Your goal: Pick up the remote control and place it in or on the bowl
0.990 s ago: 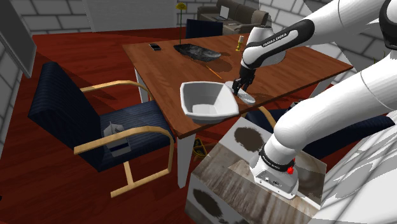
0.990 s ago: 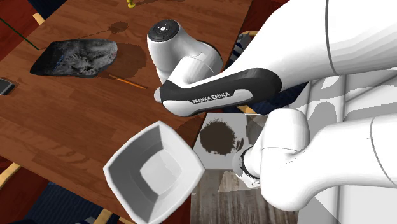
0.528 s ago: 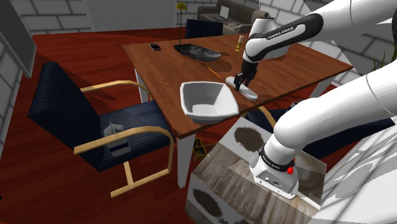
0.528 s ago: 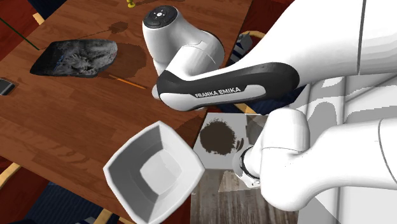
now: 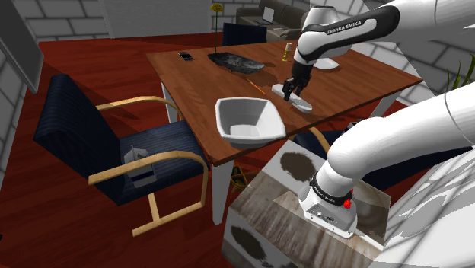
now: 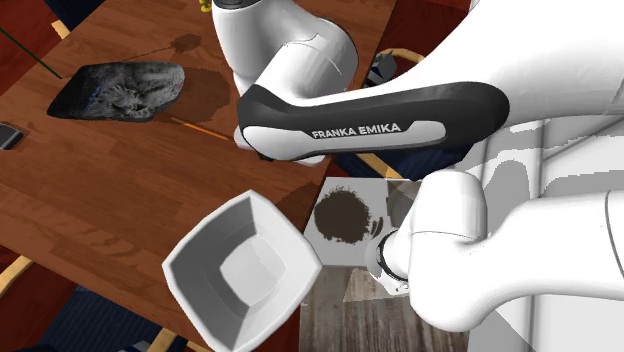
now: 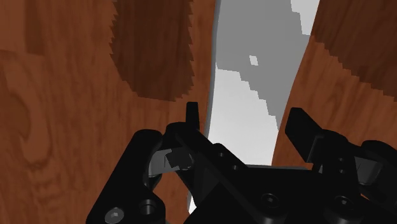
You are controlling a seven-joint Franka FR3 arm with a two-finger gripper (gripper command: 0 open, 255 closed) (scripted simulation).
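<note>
A pale grey-white remote control hangs a little above the wooden table, and my black gripper is shut on it from above. In the wrist view the remote control runs as a long light slab away from the hand, and a black fingertip presses on each long side of it, with the table's wood and shadows below. The white, square-cornered bowl stands near the table's front edge, to the shoulder view's left of the gripper. From the second exterior view the bowl lies below my forearm.
On the table's far part lie a dark grey mottled tray, a thin pencil, a small dark phone and a yellow candlestick. A blue armchair stands at the table's left. My stand is at lower right.
My gripper has risen with the remote control clasped in it, lifting it off the table and slightly away from the front edge. The bowl has stayed put.
</note>
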